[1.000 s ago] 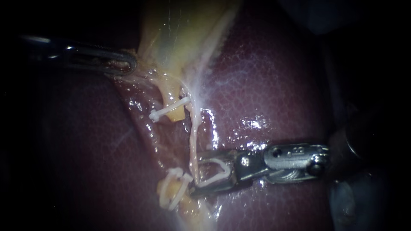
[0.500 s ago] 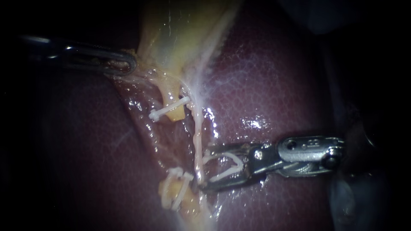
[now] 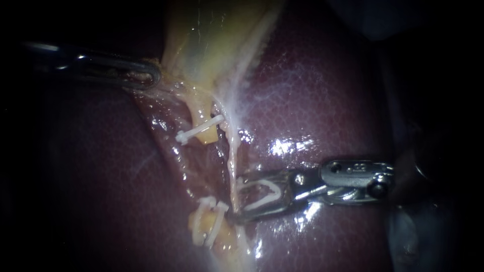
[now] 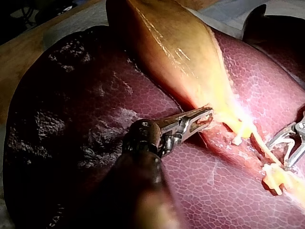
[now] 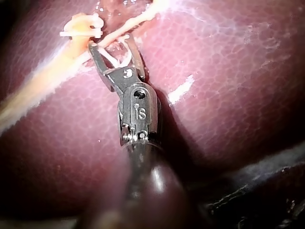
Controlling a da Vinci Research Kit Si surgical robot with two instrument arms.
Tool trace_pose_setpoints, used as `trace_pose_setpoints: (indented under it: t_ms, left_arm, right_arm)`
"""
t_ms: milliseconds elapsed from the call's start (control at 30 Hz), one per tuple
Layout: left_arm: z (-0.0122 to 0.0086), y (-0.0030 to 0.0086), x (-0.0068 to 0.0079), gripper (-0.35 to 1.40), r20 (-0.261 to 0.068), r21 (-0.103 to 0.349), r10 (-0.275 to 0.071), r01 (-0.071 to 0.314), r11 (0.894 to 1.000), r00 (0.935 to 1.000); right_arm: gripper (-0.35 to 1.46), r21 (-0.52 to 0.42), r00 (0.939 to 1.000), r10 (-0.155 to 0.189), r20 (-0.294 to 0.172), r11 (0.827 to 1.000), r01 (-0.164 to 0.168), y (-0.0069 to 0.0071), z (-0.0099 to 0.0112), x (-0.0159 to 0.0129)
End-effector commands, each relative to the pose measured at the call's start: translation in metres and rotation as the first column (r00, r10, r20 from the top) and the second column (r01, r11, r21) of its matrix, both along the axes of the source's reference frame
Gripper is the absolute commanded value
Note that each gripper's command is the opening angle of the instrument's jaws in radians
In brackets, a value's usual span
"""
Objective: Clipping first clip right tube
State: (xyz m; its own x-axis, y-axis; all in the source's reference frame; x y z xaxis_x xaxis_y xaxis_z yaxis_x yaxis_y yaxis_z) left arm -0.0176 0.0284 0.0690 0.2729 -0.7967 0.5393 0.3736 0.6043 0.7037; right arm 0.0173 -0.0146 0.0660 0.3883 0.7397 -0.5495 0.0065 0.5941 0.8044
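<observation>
Ops: Status of right tube requested.

Eng: Tube is seen as a thin pale strand, run from view centre toward 6 o'clock across the liver. Right instrument is set in from 3 o'clock. Its jaws are spread wide, and the loaded clip is carried unclosed, one leg along each jaw. Tube appears seated only near the jaw tips, not deep in the clip.

Ops: Left instrument?

Eng: Placed at 10 o'clock, jaws closed narrow on the gallbladder edge. Tension is judged to be supplied from there.

Ops: Failure modes?

Eng: If closure is triggered here, the tube could be caught only partly or squeezed out past the tips. The lower jaw tip is set just beside the double-clipped stump at 7 o'clock, so those clips could be snagged. Liver surface could be pinched under the lower jaw. The strand is thin and could be torn if pushed sideways. If the gallbladder hold is lost, slack would be introduced and aim spoiled.
</observation>
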Motion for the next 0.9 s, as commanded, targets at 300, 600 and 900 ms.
trace_pose_setpoints:
  t_ms: [300,600,900]
  left_arm:
    - [0.0,0.0,0.0,-0.35,-0.001,0.0,0.0,0.0,1.0,1.0]
    - [0.0001,0.0,0.0,-0.35,-0.001,0.0,0.0,0.0,1.0,1.0]
    - [0.0001,0.0,0.0,-0.35,0.0,0.0,0.0,0.0,1.0,1.0]
  right_arm:
    - [0.49,0.184,0.9852,0.058,-0.161,0.982,-0.028,-0.0006,-0.0017,0.0025]
    - [0.49,0.244,0.9666,0.064,-0.248,0.97,-0.002,-0.0006,-0.0055,0.003]
    - [0.47,0.253,0.9626,0.065,-0.263,0.967,0.003,-0.0005,-0.0073,0.0029]
